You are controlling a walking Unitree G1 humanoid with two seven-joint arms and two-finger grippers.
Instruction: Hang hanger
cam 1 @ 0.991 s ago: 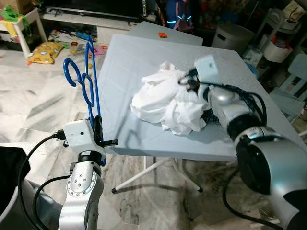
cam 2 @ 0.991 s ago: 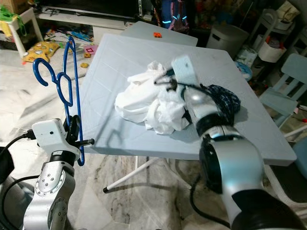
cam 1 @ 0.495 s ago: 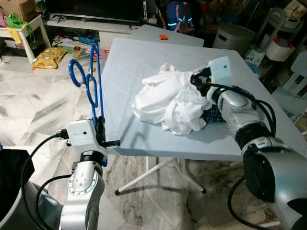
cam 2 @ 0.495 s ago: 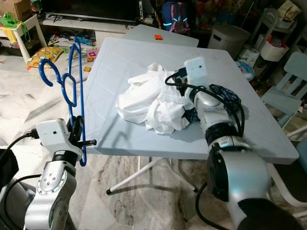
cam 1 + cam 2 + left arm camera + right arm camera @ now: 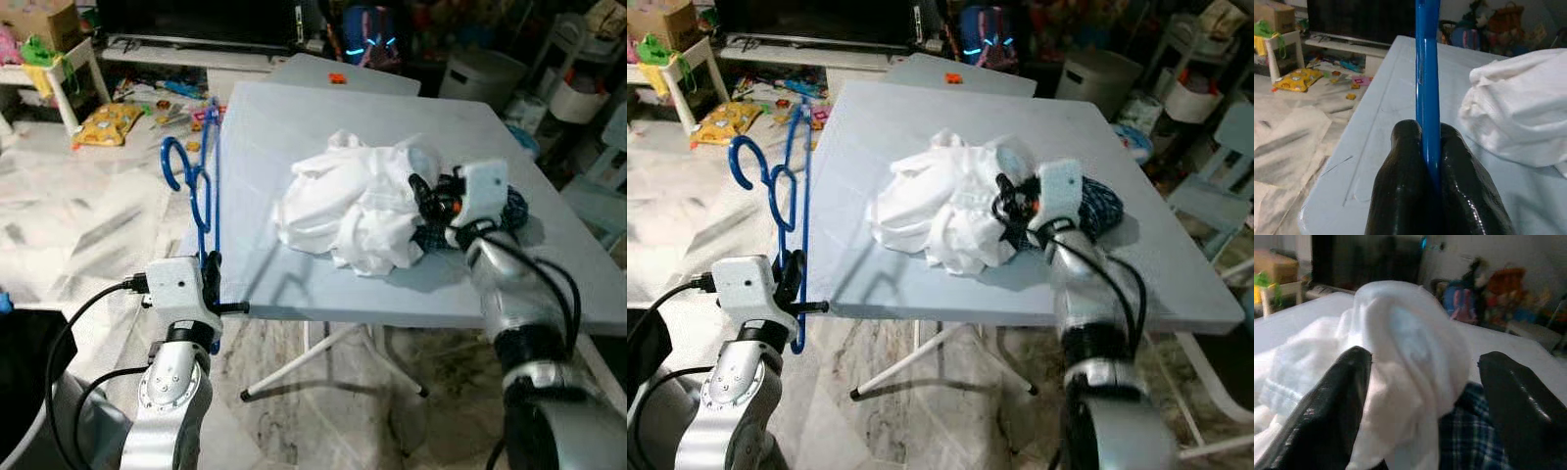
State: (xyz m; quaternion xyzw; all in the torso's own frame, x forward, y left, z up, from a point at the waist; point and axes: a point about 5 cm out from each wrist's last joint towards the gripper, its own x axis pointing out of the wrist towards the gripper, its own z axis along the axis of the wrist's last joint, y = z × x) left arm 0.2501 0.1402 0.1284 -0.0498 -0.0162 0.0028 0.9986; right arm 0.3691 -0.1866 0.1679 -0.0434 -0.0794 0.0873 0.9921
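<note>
The left claw (image 5: 210, 276) was clamped on the blue hanger (image 5: 199, 191), holding it upright just off the tabletop's (image 5: 284, 127) left edge. The right claw (image 5: 423, 196) stood spread open at the white garment (image 5: 348, 208), piled mid-tabletop over a dark plaid cloth (image 5: 1103, 206).

My left gripper (image 5: 210, 286) beside table (image 5: 294, 117) left edge, hanger (image 5: 199, 191) upright in it; cloth pile (image 5: 353, 201) mid-table, my right gripper (image 5: 1420, 382) against its right side
</note>
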